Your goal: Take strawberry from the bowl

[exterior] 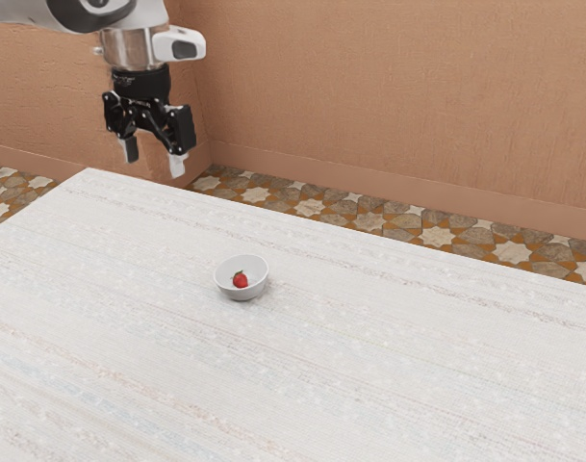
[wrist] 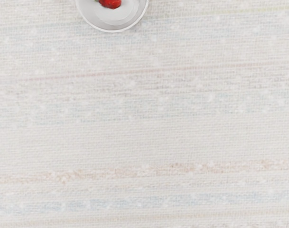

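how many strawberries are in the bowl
1. The strawberry lies inside the bowl, on its bottom. The wrist view cuts off part of the bowl, but the exterior view shows no second one.

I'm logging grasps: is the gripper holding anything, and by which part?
Nothing is held: the gripper is open with nothing between its fingers, and the strawberry lies in the bowl.

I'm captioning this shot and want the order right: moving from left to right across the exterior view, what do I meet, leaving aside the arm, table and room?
Gripper, open and raised → bowl, with the strawberry inside it.
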Controlling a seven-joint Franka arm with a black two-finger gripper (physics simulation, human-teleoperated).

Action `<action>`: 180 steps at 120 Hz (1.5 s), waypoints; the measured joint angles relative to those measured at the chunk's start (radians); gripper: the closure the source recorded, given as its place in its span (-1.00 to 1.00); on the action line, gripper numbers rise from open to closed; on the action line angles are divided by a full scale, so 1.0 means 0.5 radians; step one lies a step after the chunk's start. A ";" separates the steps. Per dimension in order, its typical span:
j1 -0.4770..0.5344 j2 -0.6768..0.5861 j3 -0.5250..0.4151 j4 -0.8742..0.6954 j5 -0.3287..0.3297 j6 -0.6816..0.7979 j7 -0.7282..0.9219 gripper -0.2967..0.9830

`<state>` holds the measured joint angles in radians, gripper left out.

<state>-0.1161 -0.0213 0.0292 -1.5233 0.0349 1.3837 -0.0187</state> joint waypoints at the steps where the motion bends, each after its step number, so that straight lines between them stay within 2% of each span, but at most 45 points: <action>1: -0.002 -0.002 0.000 -0.001 0.000 0.006 0.000 -0.54; 19: -0.010 -0.083 0.020 -0.031 0.036 0.085 -0.008 -0.53; 37: 0.194 -0.130 0.034 -0.126 0.153 0.131 -0.025 -0.54; 48: 0.209 -0.137 0.030 -0.174 0.178 0.145 -0.076 -0.54; 56: 0.180 -0.133 0.029 -0.220 0.146 0.153 -0.216 -0.54; 78: 0.113 -0.119 0.036 -0.666 0.027 0.410 -0.818 -0.54; 99: 0.119 0.102 0.044 -0.747 0.001 0.728 -1.219 -0.54; 124: 0.093 0.340 0.047 -0.729 0.008 1.037 -1.551 -0.53; 149: 0.046 0.496 0.081 -0.693 0.015 1.289 -1.754 -0.17; 180: 0.051 0.778 0.114 -0.494 0.011 1.486 -1.856 -0.02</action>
<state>-0.0908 0.3675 0.0862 -1.7704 0.0405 2.1270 -0.9466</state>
